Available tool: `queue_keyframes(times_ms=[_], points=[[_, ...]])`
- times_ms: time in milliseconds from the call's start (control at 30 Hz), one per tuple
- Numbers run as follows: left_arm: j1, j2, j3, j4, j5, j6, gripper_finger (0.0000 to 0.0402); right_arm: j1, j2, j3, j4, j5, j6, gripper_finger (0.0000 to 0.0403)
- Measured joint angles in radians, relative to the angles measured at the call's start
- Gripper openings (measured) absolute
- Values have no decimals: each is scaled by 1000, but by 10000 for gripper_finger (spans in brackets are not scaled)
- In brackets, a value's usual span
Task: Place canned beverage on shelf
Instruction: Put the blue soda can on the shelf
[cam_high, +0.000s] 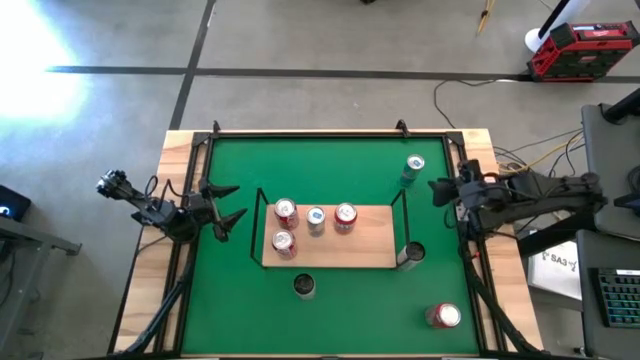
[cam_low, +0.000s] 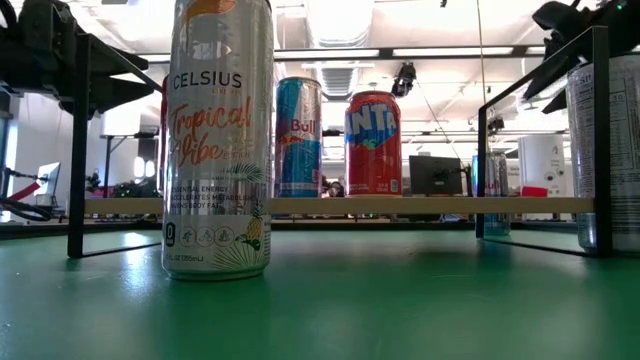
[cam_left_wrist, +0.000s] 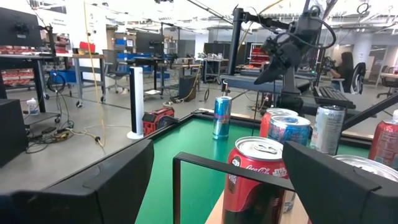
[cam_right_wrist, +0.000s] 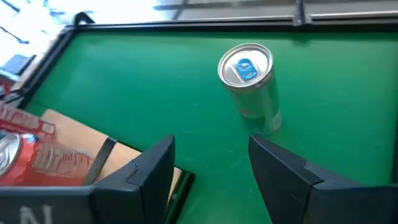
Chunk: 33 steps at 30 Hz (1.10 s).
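The shelf (cam_high: 370, 245) is a light-wood board in a black wire frame, lying mid-mat with several cans standing on it (cam_high: 316, 220). A slim silver can with a blue tab (cam_right_wrist: 252, 87) stands upright on the green mat, past the shelf's far right corner (cam_high: 413, 168). My right gripper (cam_right_wrist: 211, 149) hangs raised near the table's right edge (cam_high: 440, 188), tilted down toward that can. Its fingers are apart with only mat between them. My left gripper (cam_high: 236, 203) waits open and level at the shelf's left end (cam_left_wrist: 217, 155).
A tall Celsius can (cam_low: 218, 140) (cam_high: 304, 287) stands on the mat in front of the shelf. Another can (cam_high: 412, 255) stands by the shelf's right end, and a red can (cam_high: 443, 316) sits near the front right corner. A black rail (cam_high: 300, 132) borders the mat.
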Motion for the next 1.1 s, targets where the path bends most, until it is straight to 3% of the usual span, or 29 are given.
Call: queue_keyframes(times_ms=[200,333,633,1100], points=[[0,2,0,0,0,0,340,0,143,111,-117,-26,161,196],[0,2,0,0,0,0,340,0,229,178,-243,-166,358,196],[0,2,0,0,0,0,340,0,302,297,-358,-267,386,196],[0,3,0,0,0,0,340,0,406,432,-351,-273,218,196]])
